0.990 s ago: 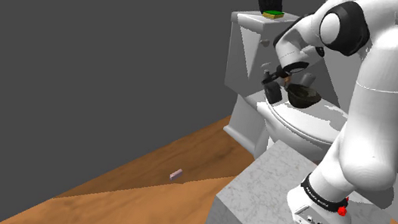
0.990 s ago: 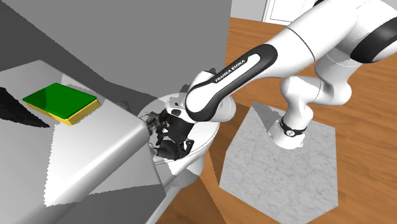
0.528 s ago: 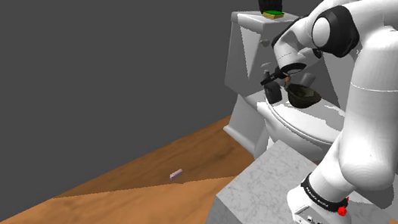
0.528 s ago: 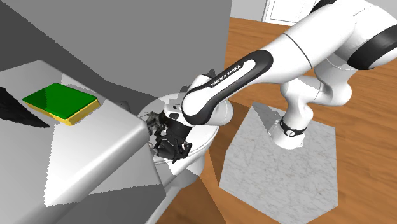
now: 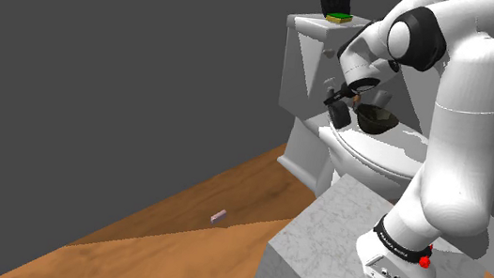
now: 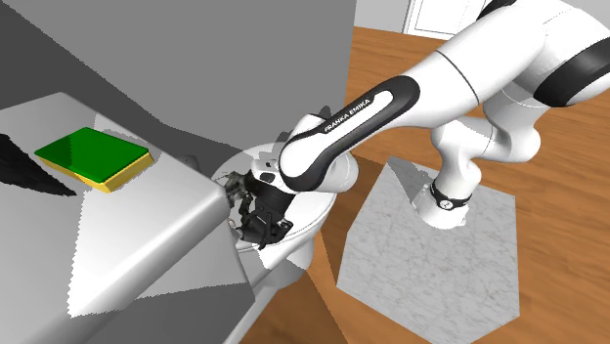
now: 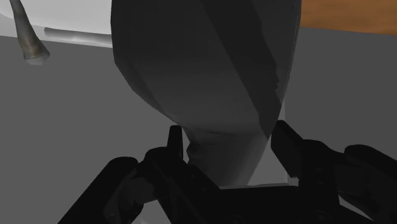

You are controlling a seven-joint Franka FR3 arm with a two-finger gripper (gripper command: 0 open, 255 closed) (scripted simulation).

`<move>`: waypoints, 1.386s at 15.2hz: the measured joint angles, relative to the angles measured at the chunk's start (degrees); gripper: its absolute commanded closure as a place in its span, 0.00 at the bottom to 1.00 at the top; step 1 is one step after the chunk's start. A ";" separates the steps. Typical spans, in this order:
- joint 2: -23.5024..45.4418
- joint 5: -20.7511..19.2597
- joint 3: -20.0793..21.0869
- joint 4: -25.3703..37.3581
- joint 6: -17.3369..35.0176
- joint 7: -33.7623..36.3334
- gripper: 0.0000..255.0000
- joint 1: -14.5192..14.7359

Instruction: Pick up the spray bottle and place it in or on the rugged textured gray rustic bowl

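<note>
In the shoulder view the tool (image 5: 339, 105) hangs over the toilet (image 5: 375, 161), with the dark bowl (image 5: 376, 120) just beside it at its three o'clock. In the second exterior view a green block (image 6: 93, 154) lies well apart at the tool's ten o'clock. In the wrist view the fingers (image 7: 287, 143) clasp a grey spray bottle (image 7: 203, 70) at its narrower end.

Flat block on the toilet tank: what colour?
The block is green on top, yellow-edged; clearest in the second exterior view.
</note>
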 measured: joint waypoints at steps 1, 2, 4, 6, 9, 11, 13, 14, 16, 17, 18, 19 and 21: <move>0.00 0.04 0.01 -0.01 0.01 -0.03 1.00 0.00; 0.03 0.10 0.03 0.02 0.00 -0.07 1.00 -0.02; 0.06 0.12 0.05 0.03 0.01 -0.06 1.00 -0.02; -0.22 -0.55 -0.18 -0.13 0.05 0.49 1.00 0.20; -1.98 -4.12 -1.53 -0.59 0.46 3.18 1.00 1.47; -3.05 -7.04 -2.67 -0.87 0.77 5.69 1.00 2.49; -4.95 -10.35 -4.10 -1.32 1.19 8.10 1.00 4.00; -5.52 -12.05 -4.80 -1.22 1.11 9.44 1.00 4.54; -6.73 -14.79 -6.02 -1.41 1.30 11.59 1.00 5.72; -7.74 -16.81 -6.99 -1.69 1.58 13.17 1.00 6.75; -8.47 -18.81 -7.87 -1.70 1.68 14.86 1.00 7.68; -8.85 -20.30 -8.53 -1.55 1.55 16.11 1.00 8.23; -10.16 -23.70 -10.24 -1.60 1.64 18.89 1.00 9.86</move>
